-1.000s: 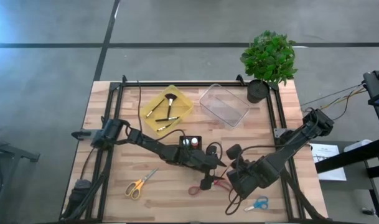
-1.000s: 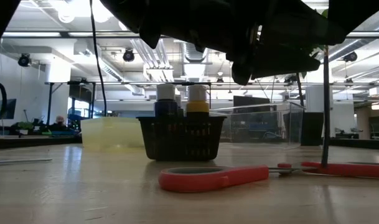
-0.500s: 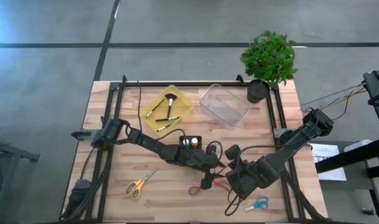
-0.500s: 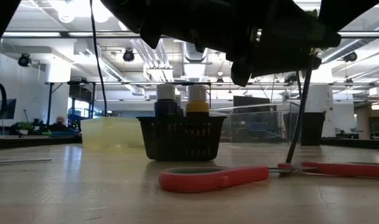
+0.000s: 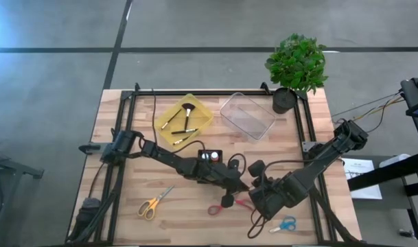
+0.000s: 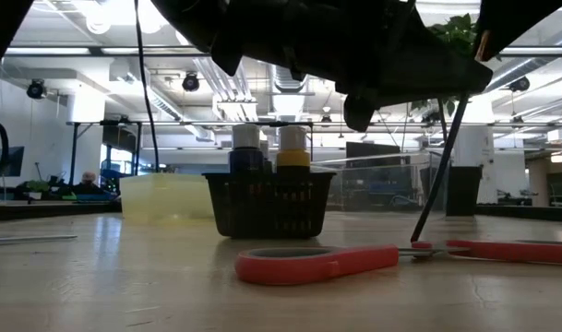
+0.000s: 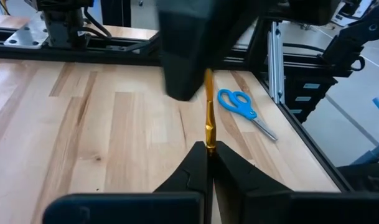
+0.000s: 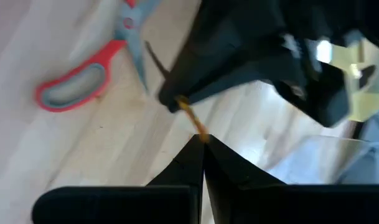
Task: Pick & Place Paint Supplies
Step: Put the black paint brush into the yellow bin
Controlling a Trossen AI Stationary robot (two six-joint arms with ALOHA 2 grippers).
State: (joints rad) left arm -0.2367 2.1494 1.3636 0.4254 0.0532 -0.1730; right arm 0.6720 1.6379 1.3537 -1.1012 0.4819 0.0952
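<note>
A thin brush (image 6: 437,171) with a gold ferrule (image 7: 208,118) and a dark handle slants above the table's middle. Both grippers are shut on it. My left gripper (image 7: 208,149) reaches in from the table's left. My right gripper (image 8: 202,142) comes down from the right, just above the left one (image 5: 244,186). The brush's dark lower end (image 6: 417,232) reaches down by the red scissors (image 5: 226,206), which lie flat on the table. I cannot tell whether that end touches the table. My left gripper pinches the brush between its two fingertips at the lower end of the gold part (image 7: 209,144). It comes nearly level from the table's left, its fingers across the brush. The dark handle slants down below the hold. My right gripper pinches the gold part's upper end (image 8: 199,133) between its fingertips. It comes steeply from above, pointing down. The brush runs down from it to my left gripper.
A black basket (image 5: 210,156) of paint bottles stands just beyond the grippers. Farther back are a yellow tray (image 5: 183,120) with brushes, a clear bin (image 5: 247,115) and a potted plant (image 5: 296,65). Yellow scissors (image 5: 154,202) lie at the near left, blue scissors (image 5: 285,224) at the near right.
My left gripper has shut on the brush that my right gripper was holding. The brush has tipped from upright to slanting. Its lower end has swung toward the table's left while its top stayed in place. Neither arm has travelled.
</note>
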